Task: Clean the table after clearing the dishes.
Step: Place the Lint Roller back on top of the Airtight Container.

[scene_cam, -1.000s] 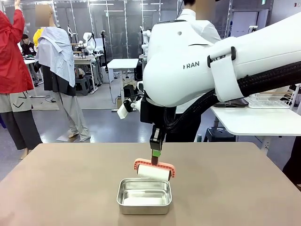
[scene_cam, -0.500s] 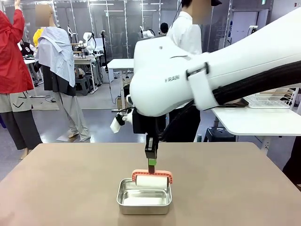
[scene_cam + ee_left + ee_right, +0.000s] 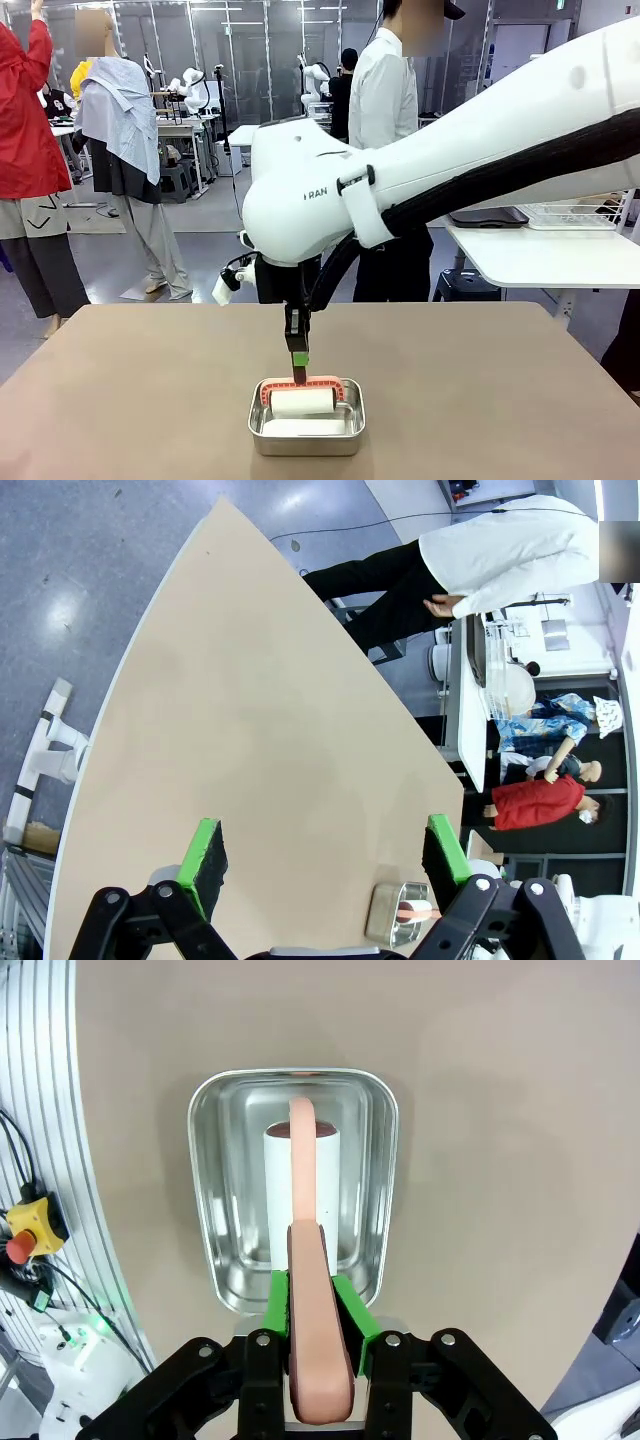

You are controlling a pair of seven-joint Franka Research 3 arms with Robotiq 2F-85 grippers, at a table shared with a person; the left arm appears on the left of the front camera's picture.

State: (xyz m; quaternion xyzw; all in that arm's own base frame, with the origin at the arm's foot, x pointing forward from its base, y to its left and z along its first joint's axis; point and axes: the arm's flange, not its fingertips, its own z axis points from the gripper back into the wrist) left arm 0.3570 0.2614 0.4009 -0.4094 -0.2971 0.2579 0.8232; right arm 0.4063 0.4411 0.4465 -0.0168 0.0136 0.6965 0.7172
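Right gripper (image 3: 312, 1310), jaws clamped on the roller's (image 3: 303, 402) stiff pink handle (light, easily steered), lowers it into the steel pan (image 3: 306, 418), lower centre; left gripper (image 3: 325, 852) hangs with jaws apart above the tabletop (image 3: 480, 380).

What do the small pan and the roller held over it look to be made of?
Pan: shiny mirror-like walls, likely stainless steel. Roller: matte white drum, perhaps paper or adhesive sheet; its salmon-pink handle, smooth, looks like plastic, clamped in the right gripper.

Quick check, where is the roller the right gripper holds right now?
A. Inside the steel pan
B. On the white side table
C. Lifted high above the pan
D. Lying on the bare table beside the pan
A: the right gripper clamps the pink handle of the roller, whose white drum sits within the steel pan.
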